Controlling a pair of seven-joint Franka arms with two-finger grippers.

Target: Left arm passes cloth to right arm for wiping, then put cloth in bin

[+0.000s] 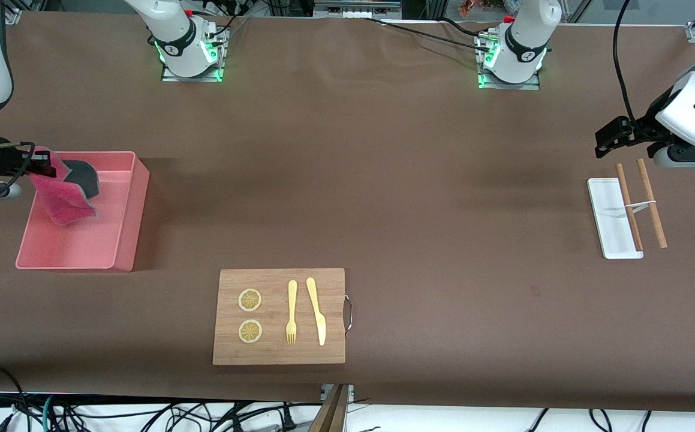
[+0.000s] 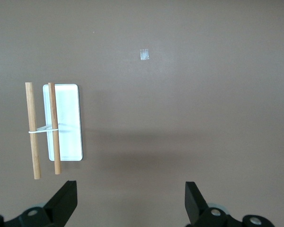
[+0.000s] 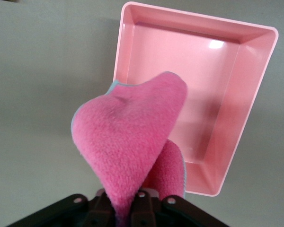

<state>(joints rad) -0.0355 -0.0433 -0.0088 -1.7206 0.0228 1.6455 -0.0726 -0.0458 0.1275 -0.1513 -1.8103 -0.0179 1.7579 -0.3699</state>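
Note:
The crimson-pink cloth (image 1: 62, 201) (image 3: 128, 137) hangs from my right gripper (image 1: 38, 165) (image 3: 128, 208), which is shut on its upper fold. It dangles over the light pink bin (image 1: 125, 210) (image 3: 236, 75) at the right arm's end of the table, above the bin's edge toward that end. The cloth's lower tip hangs above the bin floor, and I cannot tell whether it touches. My left gripper (image 1: 608, 139) (image 2: 131, 189) is open and empty. It hovers over bare table at the left arm's end, beside a white tray.
A small white tray (image 1: 611, 219) (image 2: 66, 120) lies at the left arm's end with a banded pair of wooden sticks (image 1: 650, 201) (image 2: 43, 130) partly across it. A wooden cutting board (image 1: 278, 354) holding two lemon slices, a fork and a knife lies near the front edge.

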